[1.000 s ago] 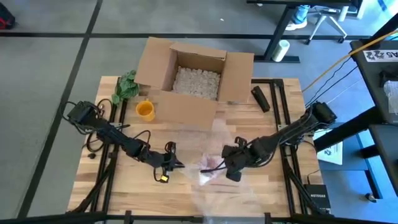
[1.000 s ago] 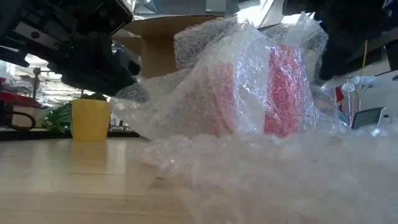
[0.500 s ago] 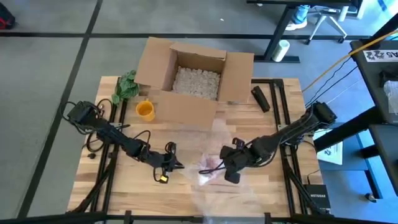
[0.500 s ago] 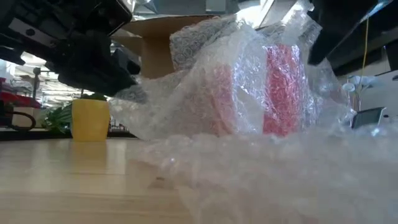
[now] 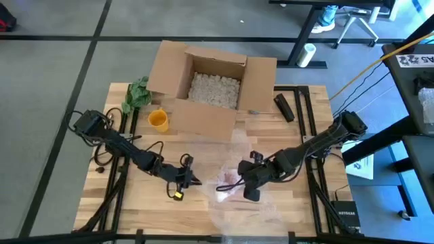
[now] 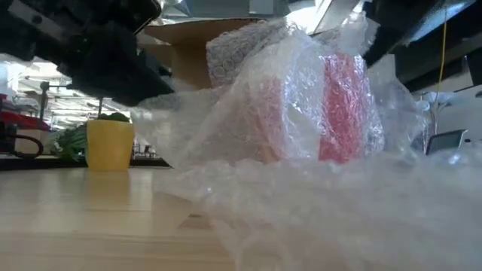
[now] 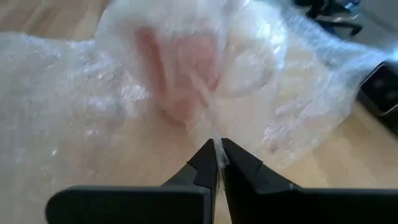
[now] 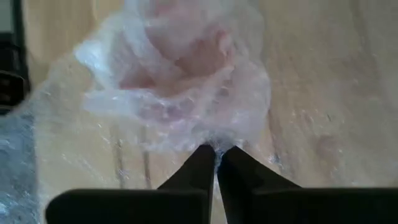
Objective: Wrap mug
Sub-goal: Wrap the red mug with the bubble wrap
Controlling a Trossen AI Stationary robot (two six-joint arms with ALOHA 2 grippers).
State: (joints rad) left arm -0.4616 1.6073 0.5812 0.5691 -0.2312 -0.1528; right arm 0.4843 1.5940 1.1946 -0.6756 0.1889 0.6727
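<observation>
Near the tabletop's (image 5: 135,203) 6 o'clock edge, a red mug (image 5: 230,183) sits bundled in bubble wrap (image 5: 237,203). Left pincer (image 5: 192,180), at the mug's 9 o'clock, pinches a wrap edge. Right pincer (image 5: 239,192), at 3 o'clock, pinches another. A cardboard box (image 5: 210,85) stands at 12 o'clock.

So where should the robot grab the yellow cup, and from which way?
Probably by its rim, coming straight down from above. The yellow cup stands upright with its open mouth facing up. The cardboard box sits close on one side, so a sideways reach looks more crowded.
</observation>
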